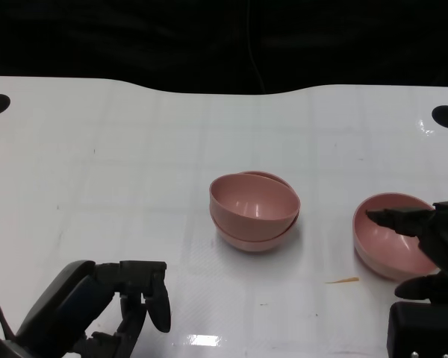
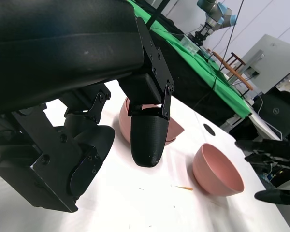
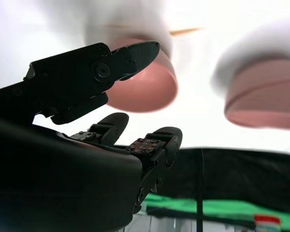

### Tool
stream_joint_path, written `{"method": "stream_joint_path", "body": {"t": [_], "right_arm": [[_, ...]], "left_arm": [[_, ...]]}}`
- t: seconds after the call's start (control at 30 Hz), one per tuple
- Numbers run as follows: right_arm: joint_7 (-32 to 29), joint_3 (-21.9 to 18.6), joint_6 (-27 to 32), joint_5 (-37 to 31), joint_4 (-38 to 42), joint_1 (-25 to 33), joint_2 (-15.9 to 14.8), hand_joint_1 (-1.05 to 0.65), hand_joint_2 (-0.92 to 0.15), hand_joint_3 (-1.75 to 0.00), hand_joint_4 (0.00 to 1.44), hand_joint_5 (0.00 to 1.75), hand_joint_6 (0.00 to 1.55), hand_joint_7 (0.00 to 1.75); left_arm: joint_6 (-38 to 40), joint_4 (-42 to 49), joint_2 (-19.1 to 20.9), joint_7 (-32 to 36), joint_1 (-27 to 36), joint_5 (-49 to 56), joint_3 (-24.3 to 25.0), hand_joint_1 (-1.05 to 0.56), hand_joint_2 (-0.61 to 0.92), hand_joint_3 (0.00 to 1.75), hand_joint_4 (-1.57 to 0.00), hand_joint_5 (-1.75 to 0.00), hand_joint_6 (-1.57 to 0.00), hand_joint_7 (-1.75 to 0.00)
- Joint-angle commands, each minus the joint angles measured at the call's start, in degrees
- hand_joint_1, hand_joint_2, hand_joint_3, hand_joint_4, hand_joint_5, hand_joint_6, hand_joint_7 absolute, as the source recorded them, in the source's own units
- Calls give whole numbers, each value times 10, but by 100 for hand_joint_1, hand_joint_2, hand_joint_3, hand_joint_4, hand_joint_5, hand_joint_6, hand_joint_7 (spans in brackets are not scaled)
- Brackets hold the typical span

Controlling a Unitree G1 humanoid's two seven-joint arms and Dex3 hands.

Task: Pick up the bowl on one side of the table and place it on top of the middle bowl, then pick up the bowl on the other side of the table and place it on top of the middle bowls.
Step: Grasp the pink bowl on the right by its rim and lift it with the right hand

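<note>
First stack looks done: one pink bowl is sitting tilted inside the middle bowl (image 1: 254, 216) at table centre, top one leaning rather than nested flat. No bowl is showing on the left side of the white table (image 1: 134, 164), so I'm judging that half finished.

Remaining bowl (image 1: 392, 237) is sitting on the table to the right of the stack, well apart from it, upright and slightly tipped toward the camera.

Right hand (image 1: 429, 250) is working this one: fingers are still in the air above and beside the bowl, none inside its mouth yet. Right wrist view is showing the fingers spread open, still short of the rim, not clamped. Reading it as released, mid-approach, grasp not yet made.

Left hand (image 1: 127, 298) is hanging near the front-left edge, fingers loosely curled downward and apart, holding nothing.

Left to do: close on the rim, lift, carry over, set on the stack. The tilted top bowl is making that landing less forgiving, probably.

Small yellowish sliver (image 1: 342, 280) is lying just beside the right bowl.
</note>
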Motion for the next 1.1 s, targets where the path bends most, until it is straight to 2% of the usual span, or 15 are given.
{"method": "stream_joint_path", "body": {"t": [0.03,0.5,0.53,0.63,0.67,0.7,0.73,0.77,0.8,0.93,0.97,1.1], "right_arm": [[30,15,16,-13,24,-23,-19,-53,-87,0,47,19,43,1],[31,103,20,-60,195,-125,-30,-47,-88,-1,61,11,47,1],[26,107,14,-59,207,-131,-32,-45,-88,-1,69,14,48,2],[19,114,8,-56,223,-139,-36,-44,-88,0,75,15,49,2],[7,118,-7,-47,250,-150,-35,-40,-89,0,82,26,57,4],[-10,121,-24,-38,280,-162,-35,-32,-89,0,85,68,73,6],[-35,125,-44,-31,314,-173,-34,-27,-89,0,84,99,85,6],[-58,128,-62,-25,343,-183,-35,-22,-91,-1,81,121,96,7],[-77,132,-75,-22,363,-189,-36,-21,-92,-3,80,128,100,6],[-162,139,-132,-12,435,-210,-39,-21,-92,-6,82,139,111,8],[-171,140,-139,-10,445,-214,-40,-21,-92,-7,82,147,113,8],[-189,144,-148,-5,457,-221,-43,-22,-92,-18,83,153,115,6]], "left_arm": [[2,-6,3,-5,-1,4,4,6,20,163,-87,-169,-85,-147],[8,-12,0,-11,-1,4,1,5,21,162,-87,-168,-85,-147],[7,-12,0,-11,-1,5,1,6,21,162,-87,-168,-85,-147],[5,-12,0,-11,-1,6,2,6,20,162,-87,-168,-85,-147],[8,-15,1,-11,0,9,2,6,20,162,-87,-168,-85,-147],[8,-17,2,-10,1,12,3,5,21,162,-87,-167,-85,-147],[10,-19,3,-11,1,13,3,5,21,161,-87,-167,-85,-147],[12,-21,3,-12,2,13,3,4,21,161,-87,-167,-85,-147],[13,-21,4,-13,2,12,3,4,22,161,-87,-166,-85,-147],[17,-23,4,-16,2,9,3,4,22,161,-87,-166,-85,-147],[18,-24,4,-17,1,9,3,4,22,160,-87,-166,-85,-147],[20,-26,4,-17,0,12,3,4,22,160,-87,-166,-85,-147]]}}
